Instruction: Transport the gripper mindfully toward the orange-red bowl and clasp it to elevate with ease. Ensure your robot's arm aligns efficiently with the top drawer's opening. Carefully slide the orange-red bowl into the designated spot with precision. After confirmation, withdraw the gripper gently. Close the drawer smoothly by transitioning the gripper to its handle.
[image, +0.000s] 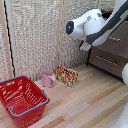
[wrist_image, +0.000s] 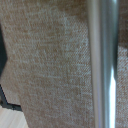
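Note:
The orange-red bowl shows in neither view. In the exterior view the robot's arm (image: 95, 25) reaches from the upper right down toward the left end of the dark brown dresser. Only a white piece of the gripper (image: 85, 46) shows under the arm, and its fingers are hidden. The top drawer (image: 120, 44) sits flush in the dresser, its silver handle (image: 114, 39) partly covered by the arm. The wrist view is filled by a brownish woven-looking surface very close up, with a silver bar handle (wrist_image: 104, 60) across it. No fingers appear there.
A red mesh basket (image: 22, 100) with a blue rim stands on the wooden floor at the exterior view's lower left. A pink cup (image: 48, 78) and a colourful box (image: 67, 75) stand by the beige screen. A lower drawer (image: 106, 61) sits below.

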